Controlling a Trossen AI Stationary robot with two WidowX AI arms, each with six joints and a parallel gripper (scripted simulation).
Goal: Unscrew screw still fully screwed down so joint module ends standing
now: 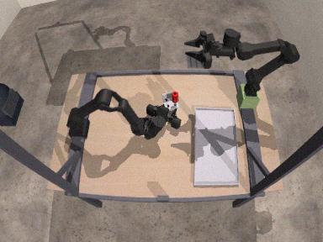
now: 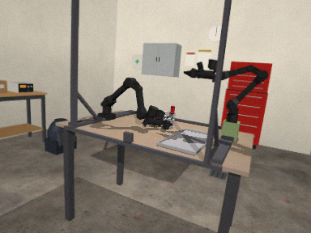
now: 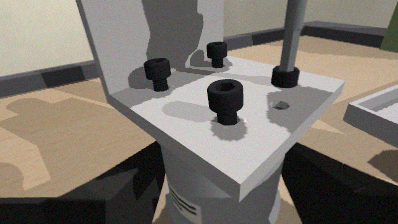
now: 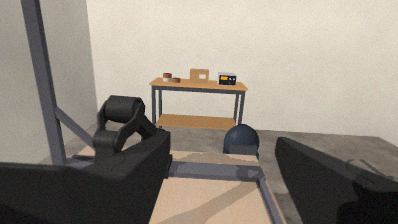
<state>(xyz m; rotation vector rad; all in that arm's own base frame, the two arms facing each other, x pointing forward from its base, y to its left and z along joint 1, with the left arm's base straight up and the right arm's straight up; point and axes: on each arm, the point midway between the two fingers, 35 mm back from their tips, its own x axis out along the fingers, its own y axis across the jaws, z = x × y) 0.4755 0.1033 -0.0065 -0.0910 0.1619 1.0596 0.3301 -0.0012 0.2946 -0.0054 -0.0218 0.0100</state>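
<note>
Joint module (image 1: 169, 110) (image 2: 172, 121): inboard of the tabletop's far edge, clamped between the left gripper's (image 1: 167, 114) (image 2: 165, 121) (image 3: 223, 155) fingers. Screwdriver (image 1: 175, 97) (image 2: 172, 109) (image 3: 293, 37) stands on the seated screw (image 3: 285, 77). Right gripper (image 1: 186, 49) (image 2: 185, 73) (image 4: 223, 142), fingers apart, hangs high above the tabletop. Next, probably: regrip, unscrew.

You have four screws (image 3: 225, 97), one driver (image 1: 175, 97) (image 2: 172, 110) (image 3: 294, 35), one bracket (image 3: 200, 100), one joint module, one tray (image 1: 215, 176) (image 2: 178, 147) (image 3: 372, 122), two arms (image 1: 105, 101) (image 2: 130, 82) (image 4: 122, 110), one green block (image 1: 248, 101) (image 2: 230, 130) and one red cabinet (image 2: 254, 86)

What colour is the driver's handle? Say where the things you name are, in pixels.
The driver's handle (image 1: 175, 97) (image 2: 172, 109) is red, with dark marks; best seen in the top view.
</note>
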